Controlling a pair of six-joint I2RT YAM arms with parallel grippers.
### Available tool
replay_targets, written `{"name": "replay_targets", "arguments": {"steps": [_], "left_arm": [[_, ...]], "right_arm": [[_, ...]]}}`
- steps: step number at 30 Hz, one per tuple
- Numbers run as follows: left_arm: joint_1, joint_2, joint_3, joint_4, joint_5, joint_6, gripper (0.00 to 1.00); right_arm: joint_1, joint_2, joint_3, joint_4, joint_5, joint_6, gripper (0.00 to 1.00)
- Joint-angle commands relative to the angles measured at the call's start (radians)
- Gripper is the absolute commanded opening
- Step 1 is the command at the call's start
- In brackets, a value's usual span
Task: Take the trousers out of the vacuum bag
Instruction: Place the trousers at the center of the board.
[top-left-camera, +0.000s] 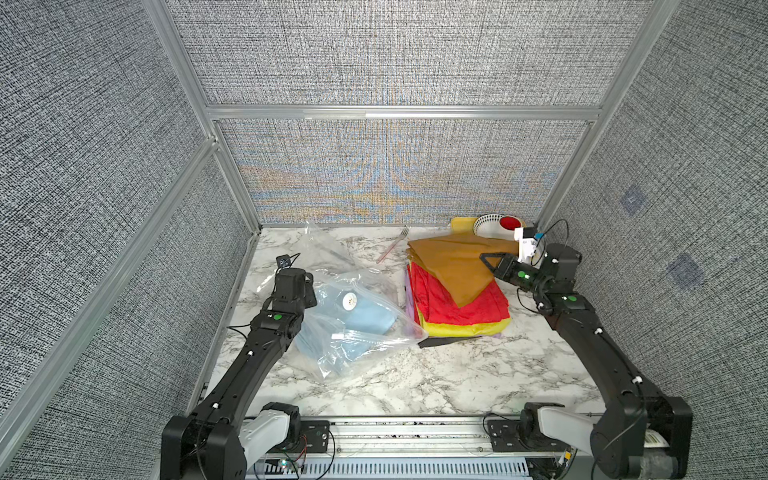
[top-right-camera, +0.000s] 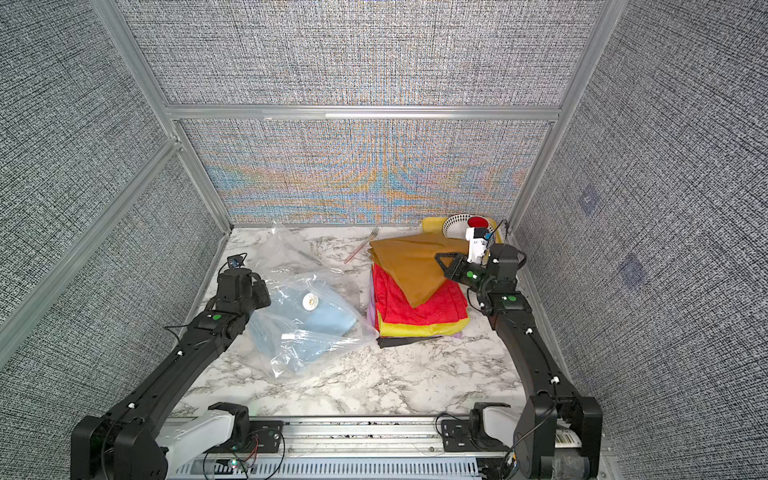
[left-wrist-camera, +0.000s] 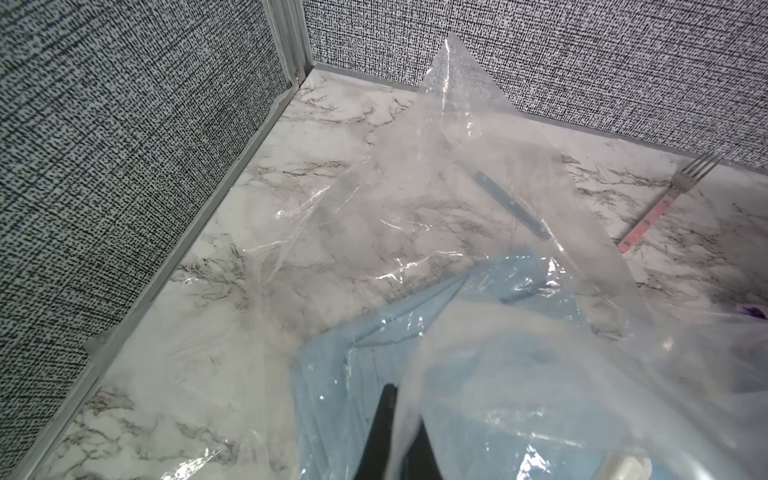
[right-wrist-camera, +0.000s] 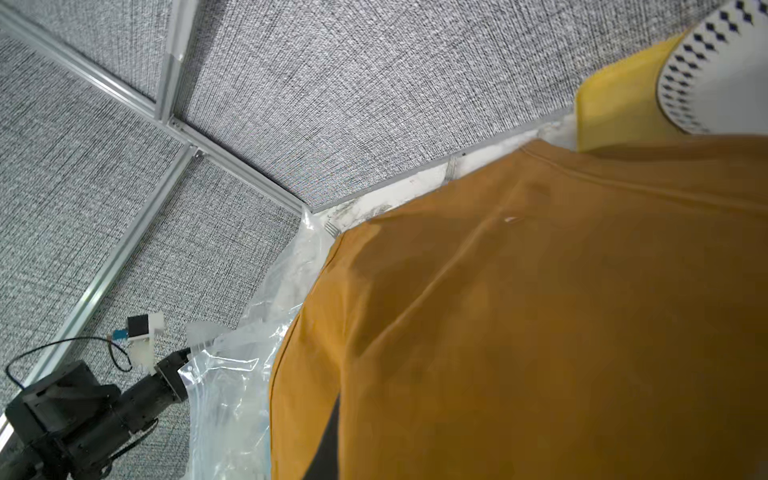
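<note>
Table (top-left-camera: 415, 386): marble pattern, walled on three sides.
Vacuum bag (top-left-camera: 376, 338): on the table with its left side held up, left of centre in both top views. Its long axis runs from the upper part of the frame toward the lower edge. One empty corner stands up near the back wall. The white valve (top-left-camera: 349, 300) faces up.
Light blue trousers (top-left-camera: 370, 318): folded, inside the bag, under the valve.
Stack: right of centre, with the bag's right corner reaching it. Orange trousers (top-left-camera: 453, 266) lie on top, then red trousers (top-left-camera: 457, 305) and yellow trousers (top-left-camera: 457, 330). Lilac trousers (top-left-camera: 409, 309) show at the left edge. Dark grey trousers (top-left-camera: 440, 341) are at the bottom.
Left fingers (left-wrist-camera: 384, 415): clenched on the bag's film at its left side.
Right fingers (top-left-camera: 503, 265): clenched on a fold of the orange trousers at the stack's upper right.
Surroundings: a fork (top-left-camera: 392, 245) lies between bag and stack, tines toward the back wall. A yellow board (top-left-camera: 459, 224), white bowl (top-left-camera: 488, 226) and red cup (top-left-camera: 510, 223) stand behind the stack, partly blocked by the right wrist.
</note>
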Motion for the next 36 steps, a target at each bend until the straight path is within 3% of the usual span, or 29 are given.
{"name": "replay_targets", "arguments": {"steps": [1, 5, 10, 26, 36], "left_arm": [[0.002, 0.005, 0.011, 0.024, 0.023, 0.015, 0.00], [0.003, 0.012, 0.014, 0.029, 0.038, 0.018, 0.00], [0.002, 0.016, 0.014, 0.030, 0.049, 0.020, 0.00], [0.003, -0.001, 0.011, 0.029, 0.077, 0.022, 0.00], [0.002, 0.001, 0.012, 0.030, 0.104, 0.022, 0.00]], "right_arm": [[0.012, -0.037, -0.045, 0.039, 0.068, 0.128, 0.00], [0.076, -0.091, -0.134, 0.037, 0.182, 0.271, 0.00], [0.168, -0.134, -0.190, 0.027, 0.310, 0.356, 0.00], [0.210, -0.243, -0.244, 0.038, 0.363, 0.620, 0.00], [0.320, -0.238, -0.330, 0.053, 0.425, 0.660, 0.00]]}}
